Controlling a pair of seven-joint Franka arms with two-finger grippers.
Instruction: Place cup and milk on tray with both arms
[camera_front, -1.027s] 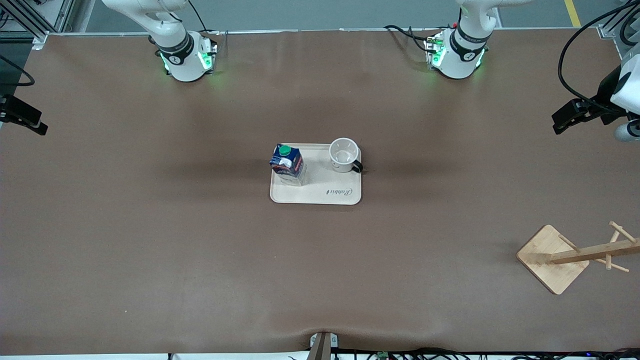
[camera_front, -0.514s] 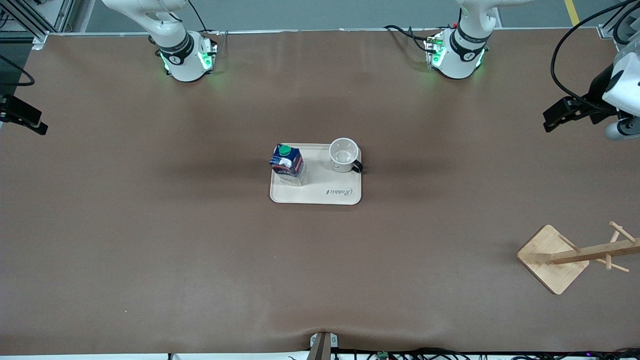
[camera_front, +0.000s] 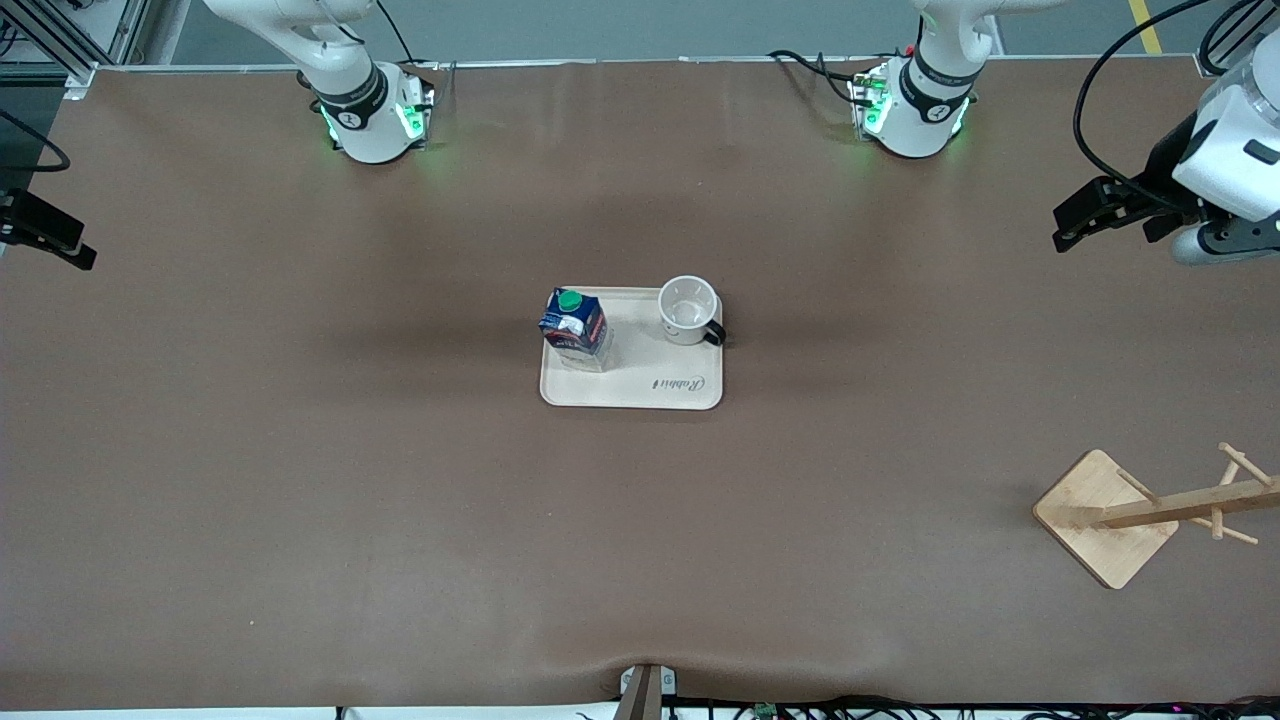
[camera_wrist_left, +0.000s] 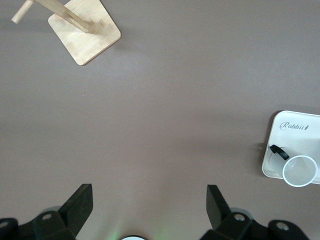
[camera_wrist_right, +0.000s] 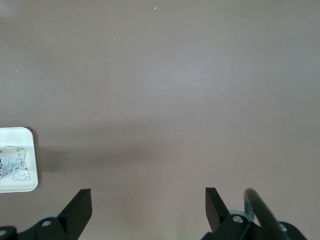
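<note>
Wooden peg stand (camera_front: 1140, 510) on brown table (camera_front: 300, 450), near the left arm's end.

We see the cream tray (camera_front: 632, 390) mid-table. On it the blue milk (camera_front: 574, 328) with green cap stands upright, and beside it the white cup (camera_front: 687, 309), upright and empty, black handle toward the left arm's end.

The brown table (camera_front: 300, 480) lies bare all around the tray (camera_front: 631, 390) at its middle, giving open passage from every side. On the tray, the milk carton (camera_front: 574, 328) and the cup (camera_front: 687, 309) stand apart with a gap between them. The only other obstacle is the wooden mug stand (camera_front: 1150, 512), well apart near the left arm's end.
</note>
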